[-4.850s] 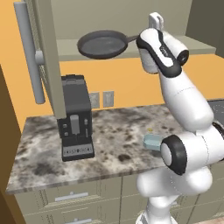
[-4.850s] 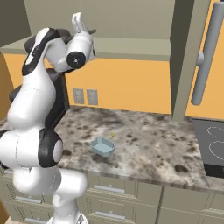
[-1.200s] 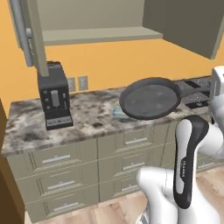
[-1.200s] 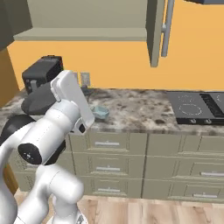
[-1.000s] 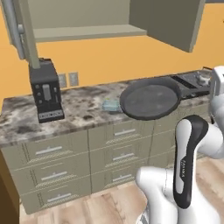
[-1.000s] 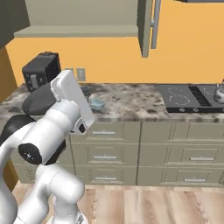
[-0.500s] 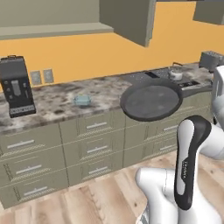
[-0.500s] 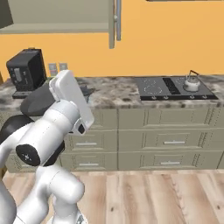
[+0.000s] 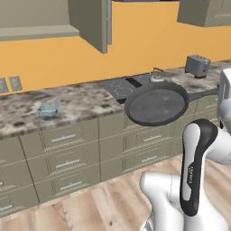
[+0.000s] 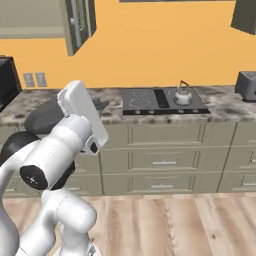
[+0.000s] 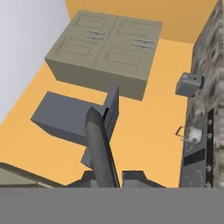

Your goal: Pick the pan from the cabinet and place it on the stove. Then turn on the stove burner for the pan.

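The dark grey round frying pan (image 9: 156, 103) hangs in the air in front of the worktop's front edge, near the flat black glass stove (image 9: 125, 85). The gripper (image 11: 111, 178) fingers pinch its long thin handle, which hides them partly.

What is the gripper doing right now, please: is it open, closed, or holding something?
Gripper: closed on the handle of the pan, which it carries in the air in front of the counter, short of the stove.
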Controlling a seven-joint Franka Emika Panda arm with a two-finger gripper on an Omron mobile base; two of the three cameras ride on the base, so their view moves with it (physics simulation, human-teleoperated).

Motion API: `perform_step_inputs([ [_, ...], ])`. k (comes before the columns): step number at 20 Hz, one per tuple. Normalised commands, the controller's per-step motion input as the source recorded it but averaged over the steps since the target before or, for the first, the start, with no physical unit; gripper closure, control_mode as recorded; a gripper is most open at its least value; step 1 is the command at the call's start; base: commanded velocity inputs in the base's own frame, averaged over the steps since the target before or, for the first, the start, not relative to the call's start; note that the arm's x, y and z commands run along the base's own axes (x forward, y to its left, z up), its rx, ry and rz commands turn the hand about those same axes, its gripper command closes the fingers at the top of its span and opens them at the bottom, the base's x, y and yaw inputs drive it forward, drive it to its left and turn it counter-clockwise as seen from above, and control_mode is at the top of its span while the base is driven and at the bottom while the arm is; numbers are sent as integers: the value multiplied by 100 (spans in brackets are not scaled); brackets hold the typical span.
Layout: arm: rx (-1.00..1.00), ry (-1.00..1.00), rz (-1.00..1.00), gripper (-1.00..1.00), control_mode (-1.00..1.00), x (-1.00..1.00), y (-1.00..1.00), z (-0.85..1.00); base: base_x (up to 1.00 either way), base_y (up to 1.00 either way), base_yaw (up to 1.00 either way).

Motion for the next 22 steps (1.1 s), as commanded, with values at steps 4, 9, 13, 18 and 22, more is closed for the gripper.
perform_step_inputs([
  [4, 0, 0, 0, 100, 100, 0, 0, 0, 39, -57, 0],
  [9, 0, 0, 0, 100, 100, 0, 0, 0, 65, -48, 0],
  [13, 0, 0, 0, 100, 100, 0, 0, 0, 78, -35, 0],
  [18, 0, 0, 0, 100, 100, 0, 0, 0, 84, -28, 0],
  [22, 0, 0, 0, 100, 100, 0, 0, 0, 84, -41, 0],
])
